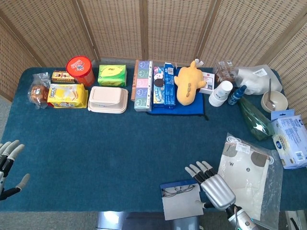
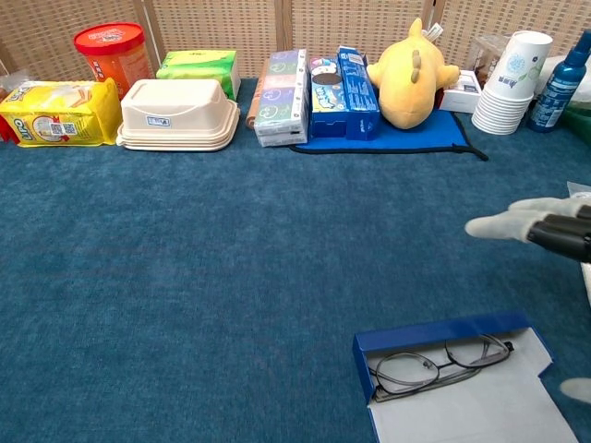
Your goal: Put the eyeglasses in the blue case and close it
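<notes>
Chest view, nearest me: the eyeglasses [image 2: 441, 362] lie inside the blue case [image 2: 443, 330], folded, at the near edge of the table [image 2: 231, 277], so I count the first half done. The pale lid flap [image 2: 471, 411] lies open flat toward me; closing it is what remains, as I judge it. My right hand [image 1: 217, 188] is just beside the case on its right, fingers [image 1: 196, 169] spread and holding nothing. My left hand [image 1: 7, 163] hangs well apart at the table's left edge, open and empty too. Next out, a clear bag [image 1: 249, 172] shows the letters "w" and "e". Along the far row, the yellow packet [image 2: 60, 113] has print too small to read surely, and the rest is illegible.
</notes>
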